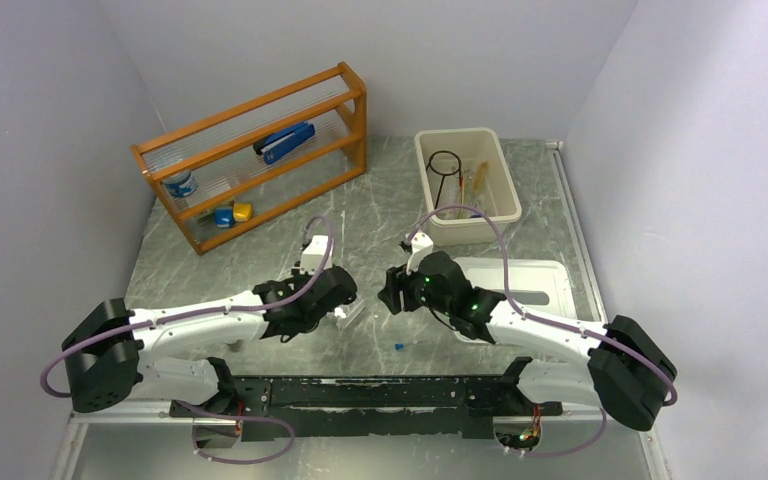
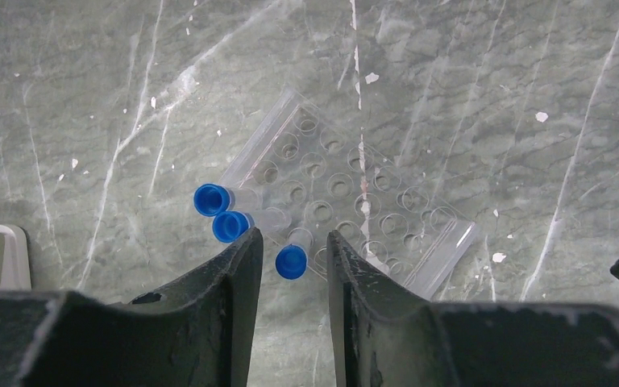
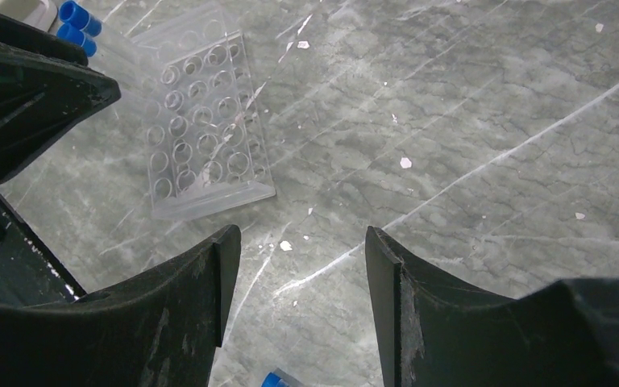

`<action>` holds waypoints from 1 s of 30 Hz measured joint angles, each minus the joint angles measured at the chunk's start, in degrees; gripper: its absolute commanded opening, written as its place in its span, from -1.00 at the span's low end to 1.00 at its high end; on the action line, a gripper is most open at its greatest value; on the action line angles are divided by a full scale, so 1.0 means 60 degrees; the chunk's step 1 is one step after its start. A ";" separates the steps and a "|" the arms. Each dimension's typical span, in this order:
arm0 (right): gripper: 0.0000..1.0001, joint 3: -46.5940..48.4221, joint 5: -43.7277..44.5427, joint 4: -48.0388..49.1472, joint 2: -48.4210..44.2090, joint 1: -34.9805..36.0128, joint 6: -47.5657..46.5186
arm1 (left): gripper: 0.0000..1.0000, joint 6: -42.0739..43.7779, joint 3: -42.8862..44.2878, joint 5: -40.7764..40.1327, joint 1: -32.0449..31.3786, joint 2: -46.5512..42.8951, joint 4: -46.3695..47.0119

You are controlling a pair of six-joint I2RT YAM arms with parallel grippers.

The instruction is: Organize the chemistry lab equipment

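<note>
Between the scuffed, matte black fingers (image 2: 242, 274) of the left gripper (image 2: 292, 242) a clear blue-capped tube (image 2: 291, 262) is sitting in a well at the near edge of the clear plastic tube rack (image 2: 346, 193); the jaws are standing narrowly parted, a sliver of gap showing on each side of the round cap, so they are gripping nothing; just beyond the left fingertip two more capped tubes (image 2: 230, 226) are leaning side by side, caps touching; the rack, a glassy slab punched with rows of round wells, is lying skewed on the grey-green, white-veined tabletop (image 2: 89, 121); the right gripper (image 3: 297, 242) is holding its wedge-shaped fingers (image 3: 209, 306) wide apart over bare stone, empty, the rack lying beyond its left finger; a loose blue-capped tube (image 3: 272, 380) is peeking in below the gap.
</note>
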 measured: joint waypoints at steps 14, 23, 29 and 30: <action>0.24 0.0783 0.0503 -0.2280 0.0441 0.0000 0.0565 | 0.42 0.0339 0.0831 0.0288 0.0102 -0.1395 -0.0372; 0.24 0.0783 0.0645 -0.3552 0.1016 0.0000 0.1140 | 0.34 0.0543 0.0561 0.0834 0.0925 -0.1155 -0.0441; 0.24 0.0823 0.0681 -0.4025 0.1348 0.0000 0.1344 | 0.26 0.0699 0.0433 0.1264 0.1118 -0.0940 -0.0273; 0.24 0.0867 0.0707 -0.4131 0.1421 0.0000 0.1384 | 0.25 0.0714 0.0430 0.1319 0.1126 -0.0911 -0.0237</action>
